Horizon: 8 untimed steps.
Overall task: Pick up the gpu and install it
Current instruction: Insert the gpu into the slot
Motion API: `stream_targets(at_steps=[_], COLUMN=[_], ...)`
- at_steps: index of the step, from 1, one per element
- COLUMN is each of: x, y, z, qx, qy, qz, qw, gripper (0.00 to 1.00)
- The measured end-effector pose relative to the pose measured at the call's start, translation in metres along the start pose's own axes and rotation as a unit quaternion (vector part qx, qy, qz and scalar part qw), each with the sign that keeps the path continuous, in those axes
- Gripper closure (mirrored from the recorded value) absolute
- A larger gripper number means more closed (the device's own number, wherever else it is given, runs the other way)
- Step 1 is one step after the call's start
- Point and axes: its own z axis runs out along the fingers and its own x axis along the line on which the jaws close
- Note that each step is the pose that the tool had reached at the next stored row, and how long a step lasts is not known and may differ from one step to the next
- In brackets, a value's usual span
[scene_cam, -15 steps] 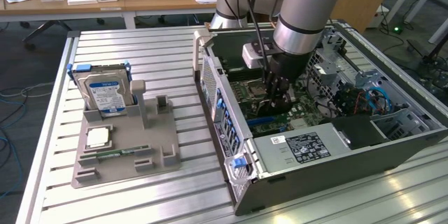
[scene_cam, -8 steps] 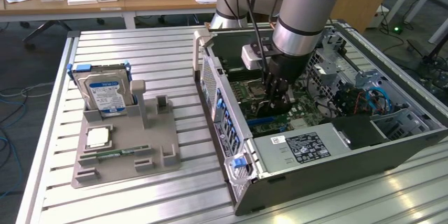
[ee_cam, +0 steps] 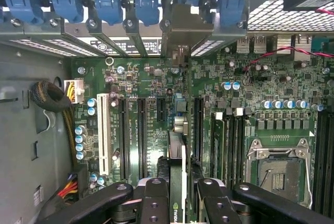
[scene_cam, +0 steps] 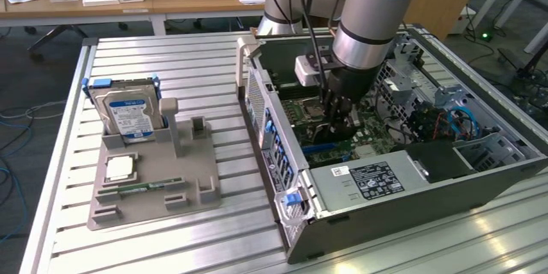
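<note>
Over on the exterior view's left, a grey plastic holder tray [scene_cam: 201, 190] lies on the ribbed aluminium table [scene_cam: 171, 62]. A boxy silver hard drive with a blue-white label [scene_cam: 128, 115] stands upright in its far slot. Nearer lie a square silver processor chip [scene_cam: 120, 168] and a narrow green memory stick [scene_cam: 137, 188].

To the right sits an open grey metal computer case [scene_cam: 411, 216], its green motherboard [ee_cam: 156, 83] exposed. The silver-and-blue robot arm [scene_cam: 368, 24] reaches down into the case.

The black fingers [ee_cam: 154, 203] are closed on the thin flat gpu card [ee_cam: 176, 172], one pair on each face. The gpu card stands upright and is seen edge-on as a dark strip with a sliver of green board. It hangs in line with the long black expansion slots [ee_cam: 142, 135] on the motherboard. Whether its lower edge has entered a slot cannot be told. In line with the card, a silver metal bracket [ee_cam: 183, 28] stands against the case's back wall, among the blue plastic latches [ee_cam: 109, 7]. In the exterior view, the card shows as a dark shape [scene_cam: 324, 136] between the fingers, low over the motherboard.
</note>
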Motion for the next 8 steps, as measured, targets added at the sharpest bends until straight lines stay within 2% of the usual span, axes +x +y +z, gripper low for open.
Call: stream_targets(at_steps=[8], x=[0.0000], y=[0.0007], z=[0.0003], qx=[0.0000], qy=[0.0001], qz=[0.000], qw=[1.0000], gripper=[0.74])
